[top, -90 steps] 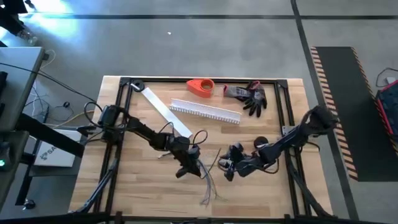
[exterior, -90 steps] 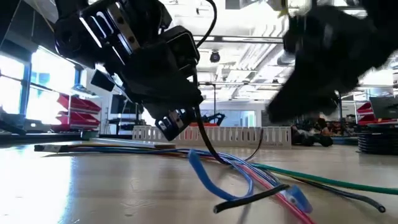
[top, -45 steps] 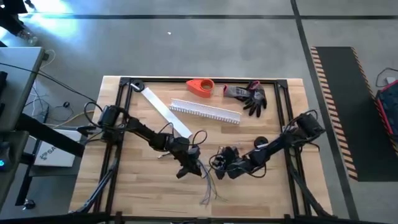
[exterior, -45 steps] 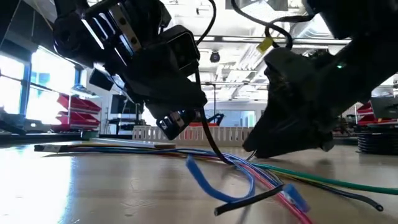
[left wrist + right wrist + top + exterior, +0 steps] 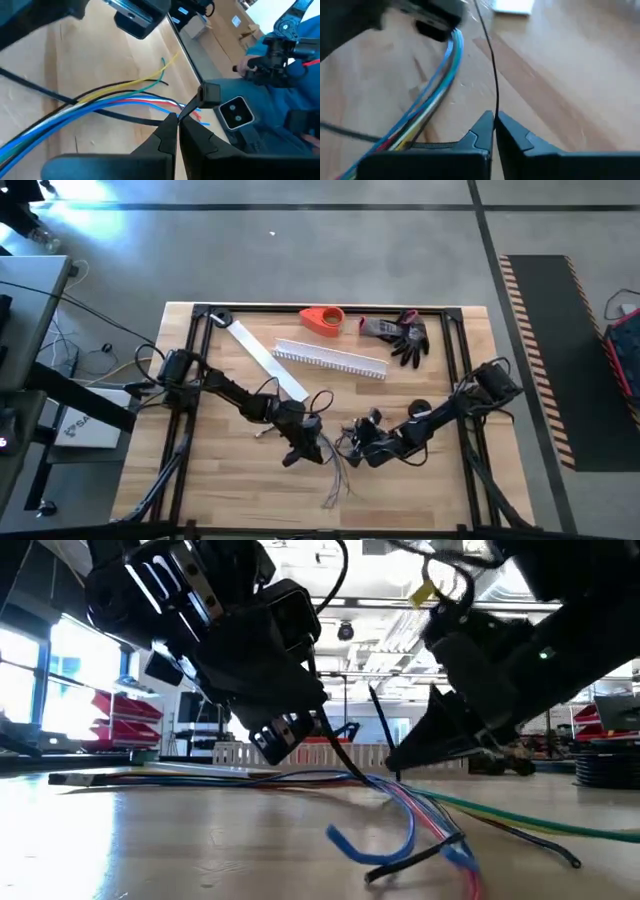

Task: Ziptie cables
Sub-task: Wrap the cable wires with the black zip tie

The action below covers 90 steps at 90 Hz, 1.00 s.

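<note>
The cables (image 5: 336, 478) are a bundle of thin blue, red, white, green, yellow and black wires (image 5: 107, 102) lying on the wooden table, their splayed ends toward the near edge. A thin black ziptie strap (image 5: 340, 755) dips under the bundle and rises again (image 5: 381, 725). My left gripper (image 5: 308, 448) is shut on one strap end just left of the bundle. My right gripper (image 5: 353, 443) is shut on the other end just right of it. The two grippers are close together. My left gripper pinches the black strap (image 5: 186, 111) between its two fingertips, slanting down from the table's left. The strap runs on from the fingers to a small square black block (image 5: 210, 93). My right gripper pinches the strap's other, thin end (image 5: 495, 102) at its fingertips, slanting down from the table's right. That end stands nearly upright above the fingers (image 5: 378, 710), clear of the table.
A white slotted channel (image 5: 330, 358) and a flat white strip (image 5: 265, 355) lie beyond the arms. An orange-red roll (image 5: 322, 320) and dark gloves (image 5: 405, 335) sit at the far edge. Black frame rails (image 5: 200, 370) run along the table's sides.
My right gripper has moved toward the table's left, in to the cables beside my left gripper, then risen a little. A black strap end now stands upright in its fingers. The cables' near ends have shifted slightly.
</note>
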{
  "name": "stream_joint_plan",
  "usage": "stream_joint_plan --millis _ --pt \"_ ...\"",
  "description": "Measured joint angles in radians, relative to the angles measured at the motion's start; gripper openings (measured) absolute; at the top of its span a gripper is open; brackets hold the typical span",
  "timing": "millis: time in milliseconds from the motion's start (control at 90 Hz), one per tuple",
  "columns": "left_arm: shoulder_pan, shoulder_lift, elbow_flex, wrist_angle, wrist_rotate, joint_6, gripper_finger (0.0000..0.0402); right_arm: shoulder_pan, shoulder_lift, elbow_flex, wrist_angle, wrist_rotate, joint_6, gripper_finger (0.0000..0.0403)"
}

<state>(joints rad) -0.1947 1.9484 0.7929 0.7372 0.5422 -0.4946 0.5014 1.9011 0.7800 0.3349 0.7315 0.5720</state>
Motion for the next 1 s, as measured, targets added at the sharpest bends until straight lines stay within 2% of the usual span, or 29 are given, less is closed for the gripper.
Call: stream_joint_plan --millis 200,411,578,667,811,1000 --pt "0.012 0.000 0.000 0.004 0.051 -0.030 0.0000 0.018 0.000 0.162 -0.186 0.085 -0.412 0.0000" --pt "0.011 0.000 0.000 0.017 0.056 -0.042 0.0000 0.009 0.025 0.286 -0.330 0.115 -0.632 0.0000" --pt "0.011 0.000 0.000 0.023 0.056 -0.038 0.0000 0.010 0.104 0.333 -0.379 0.102 -0.632 0.0000" --pt "0.011 0.000 0.000 0.021 0.055 -0.037 0.0000 0.017 0.131 0.342 -0.377 0.097 -0.580 0.0000" --pt "0.011 0.000 0.000 0.020 0.056 -0.036 0.0000 0.018 0.134 0.346 -0.371 0.093 -0.426 0.0000" --pt "0.011 0.000 0.000 0.018 0.057 -0.033 0.0000 0.025 0.134 0.346 -0.368 0.088 -0.415 0.0000"
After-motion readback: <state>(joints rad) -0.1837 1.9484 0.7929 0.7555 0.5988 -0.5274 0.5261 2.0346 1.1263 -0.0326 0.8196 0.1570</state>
